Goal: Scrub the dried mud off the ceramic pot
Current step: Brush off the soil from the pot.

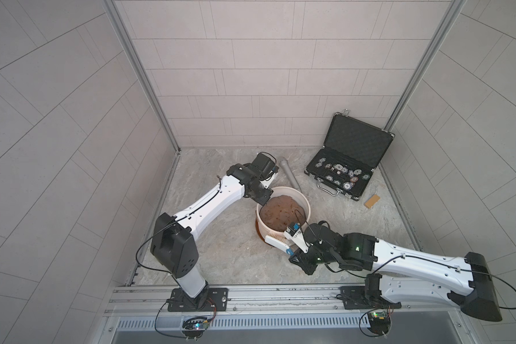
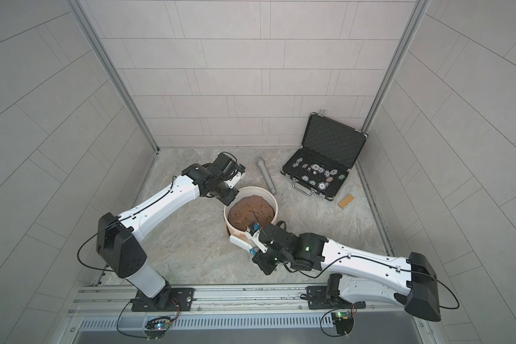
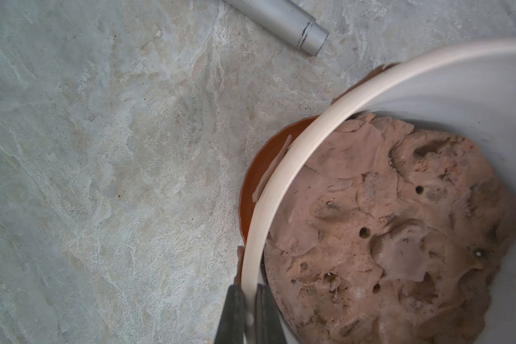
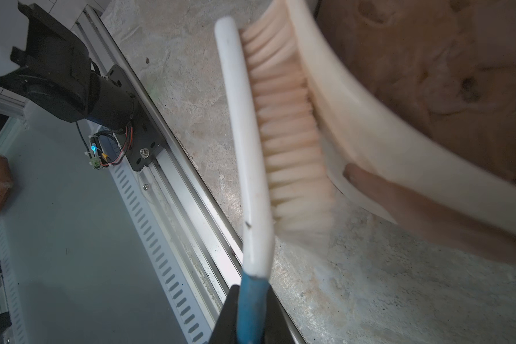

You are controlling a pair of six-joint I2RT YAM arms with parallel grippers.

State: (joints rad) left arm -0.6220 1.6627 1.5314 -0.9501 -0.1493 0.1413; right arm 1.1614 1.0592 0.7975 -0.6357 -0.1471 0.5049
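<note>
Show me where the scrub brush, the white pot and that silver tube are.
scrub brush point(image 4: 286, 119): right wrist view, on its bristles.
ceramic pot point(image 3: 268, 193): left wrist view, on its cream rim.
silver tube point(image 2: 266, 176): in a top view, midway along its body.

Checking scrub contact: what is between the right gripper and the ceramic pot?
The brush: the right gripper holds its blue handle, bristles against the ceramic pot. The right wrist view shows it.

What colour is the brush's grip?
Blue; the brush is otherwise white. Best in the right wrist view.
</note>
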